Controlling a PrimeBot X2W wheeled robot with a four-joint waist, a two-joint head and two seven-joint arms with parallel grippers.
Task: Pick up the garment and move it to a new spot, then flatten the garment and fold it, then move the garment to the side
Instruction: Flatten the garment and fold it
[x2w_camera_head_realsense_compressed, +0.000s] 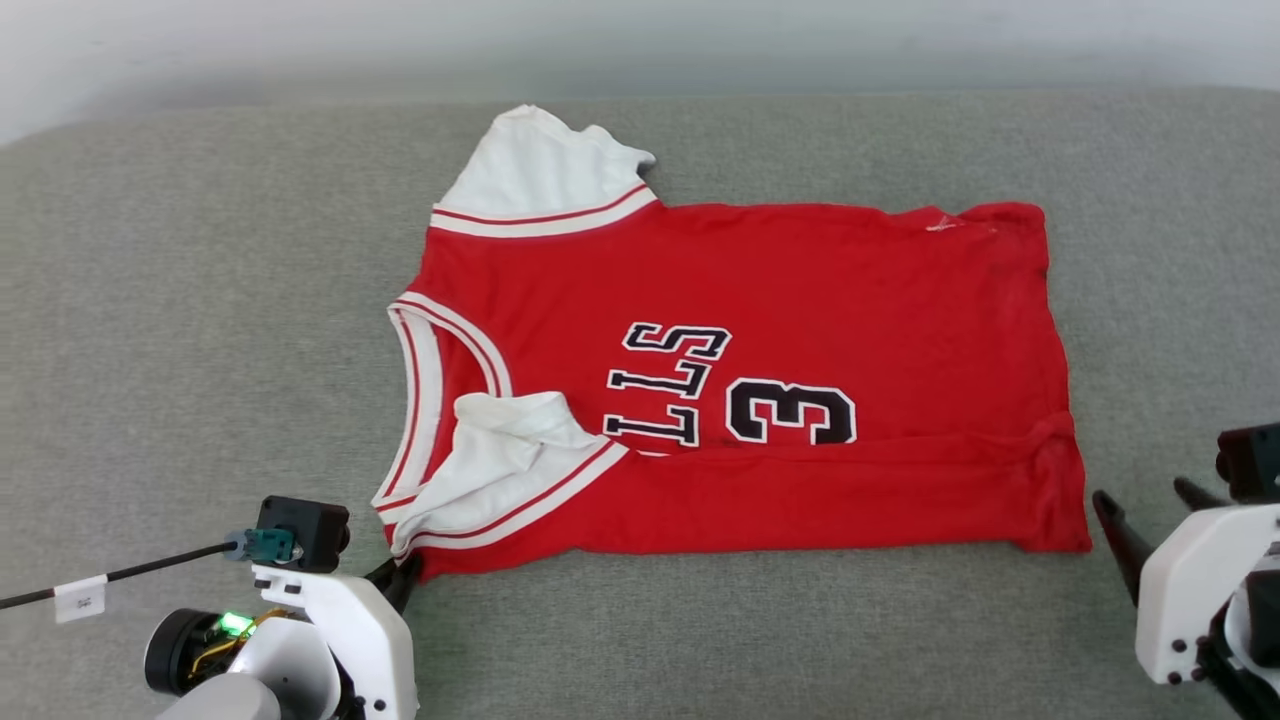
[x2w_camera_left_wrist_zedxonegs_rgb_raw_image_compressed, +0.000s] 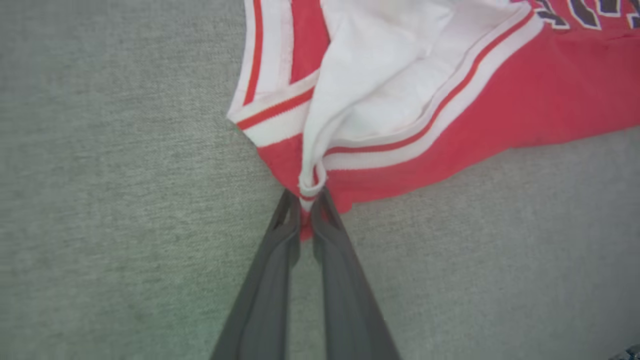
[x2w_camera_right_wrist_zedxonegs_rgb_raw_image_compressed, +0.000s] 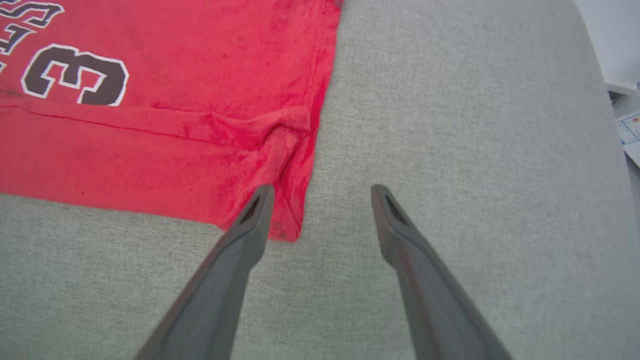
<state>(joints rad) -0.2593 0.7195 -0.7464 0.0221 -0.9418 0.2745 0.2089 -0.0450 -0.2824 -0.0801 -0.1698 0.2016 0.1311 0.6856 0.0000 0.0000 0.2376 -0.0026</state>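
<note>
left gripper (x2w_camera_left_wrist_zedxonegs_rgb_raw_image_compressed: 306, 202) pinches the garment (x2w_camera_head_realsense_compressed: 820, 290) by its near shoulder corner, fingers pressed together on cloth; right gripper (x2w_camera_right_wrist_zedxonegs_rgb_raw_image_compressed: 322, 197) hangs spread over the near hem corner. a tagged black cable (x2w_camera_head_realsense_compressed: 150, 568) runs off to the left, and the garment lies flat on the grey cushion (x2w_camera_head_realsense_compressed: 180, 300).

- shirt (x2w_camera_left_wrist_zedxonegs_rgb_raw_image_compressed: 450, 125): the corner pinched between the left gripper (x2w_camera_left_wrist_zedxonegs_rgb_raw_image_compressed: 306, 200) fingertips is hidden by them. Cloth beyond the gripper is cut by the top and right edges.
- lettering (x2w_camera_head_realsense_compressed: 665, 385): first letters covered by the folded sleeve (x2w_camera_head_realsense_compressed: 510, 440).
- right gripper (x2w_camera_head_realsense_compressed: 1150, 505): body cut by the right edge.
- tag (x2w_camera_head_realsense_compressed: 80, 598), left of left gripper: print too small to read.
- papers (x2w_camera_right_wrist_zedxonegs_rgb_raw_image_compressed: 629, 127), right of right gripper: cut off, unreadable.
</note>
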